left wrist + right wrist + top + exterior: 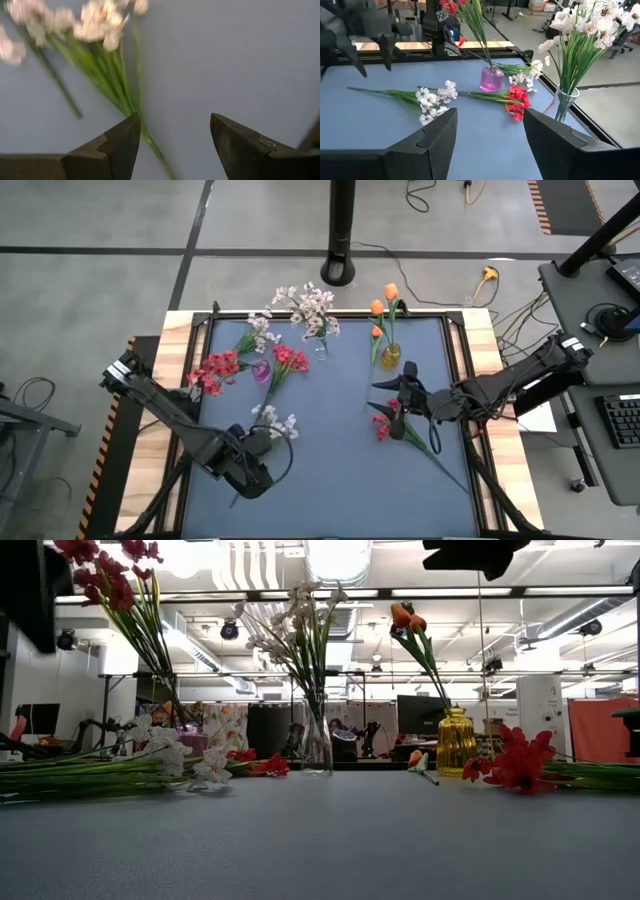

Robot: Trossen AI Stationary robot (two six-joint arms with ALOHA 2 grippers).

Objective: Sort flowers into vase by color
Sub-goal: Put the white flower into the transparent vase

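While L gripper (172,145) gapes over white spray (100,30), R waits

White sprays (274,420) lying flat, red sprays (384,423) lying flat, others in vases

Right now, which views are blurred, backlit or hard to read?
Left wrist view: the white spray is smeared and soft, while the open left gripper shows sharp. Low view: ceiling lights glare behind the clear vase, and the near table is soft. High and right wrist views read clearly, evenly lit.
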